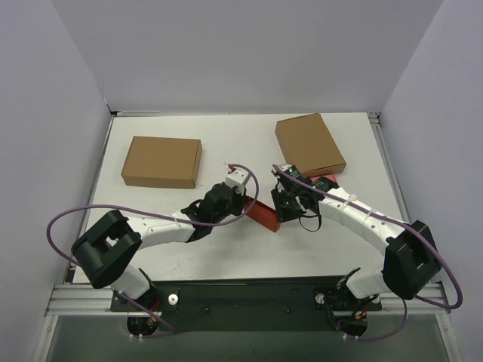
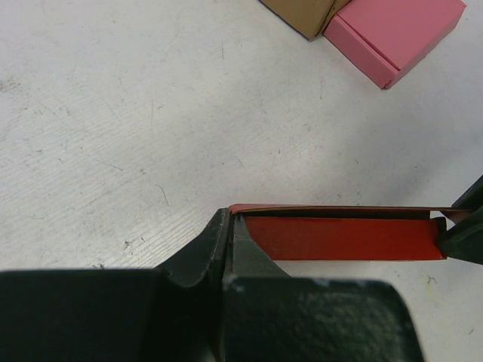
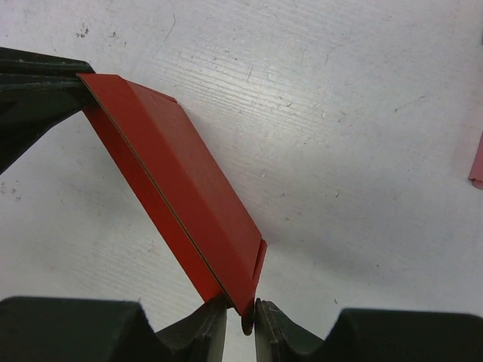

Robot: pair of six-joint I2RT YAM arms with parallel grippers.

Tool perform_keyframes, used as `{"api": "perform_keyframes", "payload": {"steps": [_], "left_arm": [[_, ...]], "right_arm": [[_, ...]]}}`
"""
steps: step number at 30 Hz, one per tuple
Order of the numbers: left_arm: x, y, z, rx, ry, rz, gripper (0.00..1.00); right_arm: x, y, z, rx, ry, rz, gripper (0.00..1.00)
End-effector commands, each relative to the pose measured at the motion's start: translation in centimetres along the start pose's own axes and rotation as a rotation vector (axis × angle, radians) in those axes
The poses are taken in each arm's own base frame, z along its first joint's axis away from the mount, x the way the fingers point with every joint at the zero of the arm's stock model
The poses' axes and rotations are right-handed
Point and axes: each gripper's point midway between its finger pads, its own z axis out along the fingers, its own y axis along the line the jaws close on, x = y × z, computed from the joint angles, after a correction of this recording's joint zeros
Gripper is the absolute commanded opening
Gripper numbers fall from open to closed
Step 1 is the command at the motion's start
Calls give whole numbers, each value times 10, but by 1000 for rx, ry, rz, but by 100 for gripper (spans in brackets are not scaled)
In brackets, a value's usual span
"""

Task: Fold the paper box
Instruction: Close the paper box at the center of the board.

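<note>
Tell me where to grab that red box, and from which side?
Probably at its short ends, coming in along its length. The red box is long and flat, and its thin end edges fit between fingers: the left gripper pinches one end, the right gripper the other.

I can't make out any readable text, label, brand, number or sign in any of my three camera views
</note>
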Motion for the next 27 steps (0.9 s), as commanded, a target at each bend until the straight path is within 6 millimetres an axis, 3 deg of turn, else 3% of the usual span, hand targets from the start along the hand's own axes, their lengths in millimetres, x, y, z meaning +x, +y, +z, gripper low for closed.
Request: {"api": "perform_keyframes", "payload": {"steps": [1, 5, 15, 27], "left_arm": [[85, 18, -19, -52, 311, 75, 0], [84, 17, -17, -47, 313, 83, 0], [85, 15, -16, -31, 312, 86, 0], [85, 16, -16, -35, 311, 86, 0]], "right_arm": [[-5, -2, -4, 27, -22, 9, 24], [-9, -2, -8, 34, -33, 17, 28], [-14, -5, -13, 55, -49, 12, 20], [-17, -3, -15, 56, -53, 11, 22]]}}
